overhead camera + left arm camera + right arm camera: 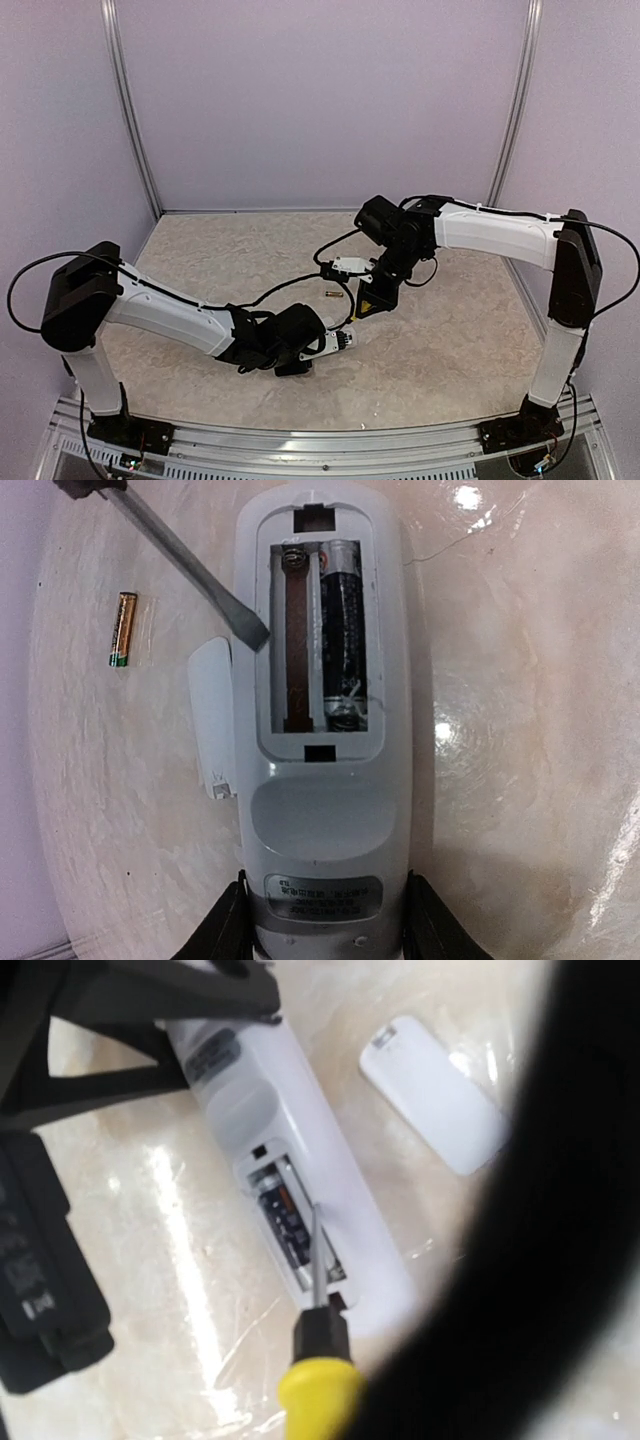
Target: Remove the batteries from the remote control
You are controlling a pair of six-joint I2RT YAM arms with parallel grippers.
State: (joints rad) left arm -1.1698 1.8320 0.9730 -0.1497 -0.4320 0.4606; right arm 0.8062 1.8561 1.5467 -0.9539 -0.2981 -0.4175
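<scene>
While the remote control [325,830] is clamped at its label end by the left pincer [325,930], back face up over the table [520,780] (contact with it cannot be told), its bay is seen open. Left slot is bare with only a brown strip, right slot is filled by the dark battery [345,630]. The gold battery [123,628] is already out, lying on the table well apart to the left. The back cover [212,715] lies just beside the remote's left edge. The right pincer [372,298] is closed on the yellow-handled screwdriver [318,1380], whose flat blade tip [250,635] is set at the left rim of the bay, not on the battery itself

Handling, judged: the dark battery is light, rigid, smooth and round, so it is expected to roll or skid once freed. It is seated deep between its contacts and the bay wall, so no side pinch is offered. Best purchase is judged to be a pry under one end, with the blade slid in from the empty slot beside it. Remote shell is taken as light, stiff, glossy plastic, likely to slip or twist in the clamp if levered hard. Thin bay walls and contacts could be bent or chipped. The remote is held near one end only, so pry force at the far end should be kept small
</scene>
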